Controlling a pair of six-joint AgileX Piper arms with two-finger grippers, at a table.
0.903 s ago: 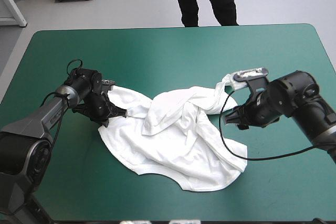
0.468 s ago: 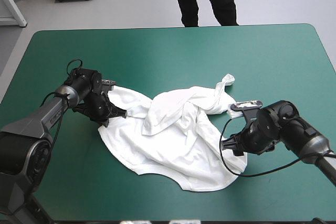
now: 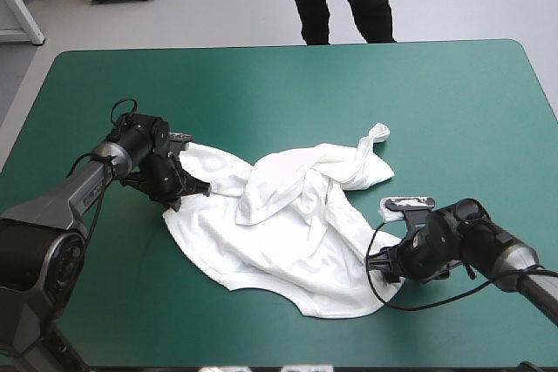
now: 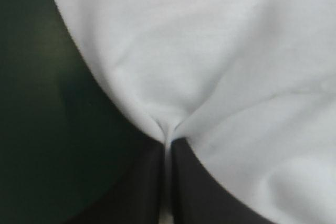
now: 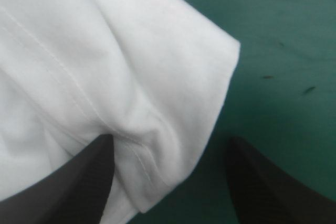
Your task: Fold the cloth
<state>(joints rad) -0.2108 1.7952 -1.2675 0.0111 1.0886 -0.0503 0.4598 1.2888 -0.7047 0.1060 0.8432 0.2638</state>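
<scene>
t-shirt [image 3: 288, 233] pinched in the low left claw [image 4: 167, 142]; right claw [image 5: 170, 140] low, spread at its corner.

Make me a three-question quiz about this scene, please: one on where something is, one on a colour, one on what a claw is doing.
1. Where is the right gripper?
A. At the T-shirt's near right corner
B. Raised high, clear of everything
C. At the T-shirt's far left side

2. What colour is the T-shirt?
A. Brown
B. Striped blue
C. White

3. What is the left gripper doing?
A. Standing wide open
B. Shut on the T-shirt
C. Holding a cup

Answers: 1 A, its open fingers stand either side of a hemmed corner on the near right. 2 C, the cloth is white in every view. 3 B, its fingers meet with a pinch of cloth between them.
</scene>
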